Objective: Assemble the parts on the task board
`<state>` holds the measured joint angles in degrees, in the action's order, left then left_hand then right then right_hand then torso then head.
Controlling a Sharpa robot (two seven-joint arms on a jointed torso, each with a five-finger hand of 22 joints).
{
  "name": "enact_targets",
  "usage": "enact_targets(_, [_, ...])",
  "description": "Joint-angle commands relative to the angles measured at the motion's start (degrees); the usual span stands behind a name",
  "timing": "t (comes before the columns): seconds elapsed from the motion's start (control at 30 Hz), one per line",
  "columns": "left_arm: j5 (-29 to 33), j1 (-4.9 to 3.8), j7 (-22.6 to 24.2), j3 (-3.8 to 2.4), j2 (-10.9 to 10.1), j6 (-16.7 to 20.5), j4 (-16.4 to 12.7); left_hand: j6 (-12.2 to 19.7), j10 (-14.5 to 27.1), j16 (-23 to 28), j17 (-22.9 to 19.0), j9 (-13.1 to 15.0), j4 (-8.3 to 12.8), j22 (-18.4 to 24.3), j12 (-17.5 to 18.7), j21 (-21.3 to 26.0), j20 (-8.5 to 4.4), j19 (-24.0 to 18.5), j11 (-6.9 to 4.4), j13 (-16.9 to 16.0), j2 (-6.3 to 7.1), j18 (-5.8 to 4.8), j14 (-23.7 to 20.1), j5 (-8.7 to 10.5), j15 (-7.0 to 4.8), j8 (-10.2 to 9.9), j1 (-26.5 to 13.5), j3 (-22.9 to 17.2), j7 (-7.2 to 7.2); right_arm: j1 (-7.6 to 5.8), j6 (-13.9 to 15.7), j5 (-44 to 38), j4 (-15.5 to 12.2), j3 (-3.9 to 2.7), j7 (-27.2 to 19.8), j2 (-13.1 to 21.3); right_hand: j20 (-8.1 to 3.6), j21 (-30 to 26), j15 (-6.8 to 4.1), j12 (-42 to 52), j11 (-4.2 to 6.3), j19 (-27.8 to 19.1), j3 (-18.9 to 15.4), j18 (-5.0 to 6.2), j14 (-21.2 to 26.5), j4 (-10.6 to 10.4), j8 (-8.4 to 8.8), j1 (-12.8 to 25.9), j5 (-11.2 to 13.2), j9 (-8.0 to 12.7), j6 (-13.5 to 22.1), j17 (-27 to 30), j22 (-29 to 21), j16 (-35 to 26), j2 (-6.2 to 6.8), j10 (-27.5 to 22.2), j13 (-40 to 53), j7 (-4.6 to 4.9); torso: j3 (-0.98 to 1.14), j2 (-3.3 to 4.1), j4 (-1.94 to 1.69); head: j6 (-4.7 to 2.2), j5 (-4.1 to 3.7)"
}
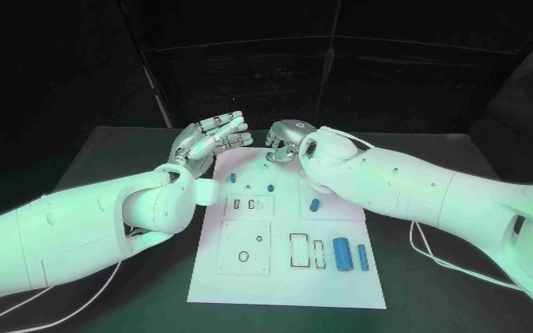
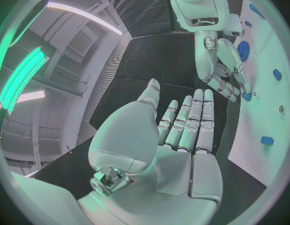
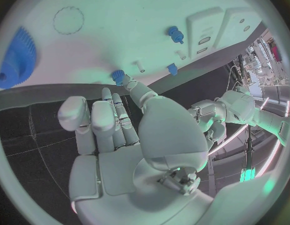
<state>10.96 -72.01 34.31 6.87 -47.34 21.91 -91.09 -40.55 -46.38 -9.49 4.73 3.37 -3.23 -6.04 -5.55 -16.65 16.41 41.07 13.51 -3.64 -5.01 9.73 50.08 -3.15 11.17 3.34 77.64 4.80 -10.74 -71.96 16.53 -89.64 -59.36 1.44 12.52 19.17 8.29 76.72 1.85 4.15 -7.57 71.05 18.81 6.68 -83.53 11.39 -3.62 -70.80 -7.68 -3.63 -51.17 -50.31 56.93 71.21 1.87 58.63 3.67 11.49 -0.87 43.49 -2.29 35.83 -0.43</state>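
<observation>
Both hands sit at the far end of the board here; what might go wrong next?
1. The right hand reaches a fingertip to a small blue part at the board edge; it may push the part off onto the table.
2. The left hand hovers open close beside the right hand; the two may collide.
3. The right forearm hangs over the board's blue parts and may brush them.

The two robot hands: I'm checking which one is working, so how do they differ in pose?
The left robot hand is raised beside the task board, fingers straight, holding nothing. The right robot hand bends down over the board's far end, a fingertip touching a small blue part. Both are silver.
</observation>
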Motion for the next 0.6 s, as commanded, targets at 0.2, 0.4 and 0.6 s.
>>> enact_targets(0.2, [1.0,-0.14,0.0,-0.06,-0.2,-0.5,0.0,0.3,-0.4,-0.1,-0.1,0.0,0.4,0.1,-0.3,0.0,0.04,0.4,-0.07,0.0,-0.48,0.04,0.2,-0.17,-0.13,0.2,0.2,0.1,-5.30,-0.13,3.5,2.2,-4.0,-0.05,-0.1,3.5,-0.03,0.0,0.36,1.9,0.10,0.1,-0.8,-0.22,0.0,-1.0,-0.45,-0.6,-0.9,-0.4,-0.6,-0.5,0.4,0.3,0.09,0.8,0.3,-0.01,0.01,-0.10,0.24,-0.17,-0.16])
enact_targets(0.4, [1.2,-0.15,-0.2,-0.06,-0.9,-2.0,0.5,0.1,-0.3,-0.1,-0.1,0.0,0.6,0.1,-0.3,0.0,0.05,0.5,-0.06,0.0,-0.47,0.04,0.2,-0.18,-0.13,0.1,0.2,0.1,-5.30,-0.17,4.2,6.4,-12.7,-0.10,2.0,11.3,-0.57,0.8,-0.52,6.7,1.43,1.0,-2.4,-0.46,-0.4,-3.2,-1.46,0.9,-1.5,-0.7,-3.4,-2.1,1.9,1.5,1.29,7.2,1.7,-0.78,0.14,-0.63,0.97,-0.41,0.03])
enact_targets(0.6, [1.2,-0.15,-0.3,-0.05,-1.4,-2.7,1.1,-0.1,-0.3,-0.1,-0.1,0.0,0.7,0.1,-0.3,0.0,0.04,0.5,-0.07,0.0,-0.49,0.05,0.3,-0.19,-0.15,0.2,0.4,0.0,-5.29,-0.29,2.6,13.9,-18.5,-0.90,3.7,19.3,-3.14,2.5,-2.95,23.3,4.30,3.3,-7.4,-1.18,-1.6,-6.1,-0.85,0.7,-2.9,-0.4,-1.6,-6.9,5.3,4.4,3.89,15.5,12.4,-2.87,0.27,-0.90,1.19,-0.90,-0.88])
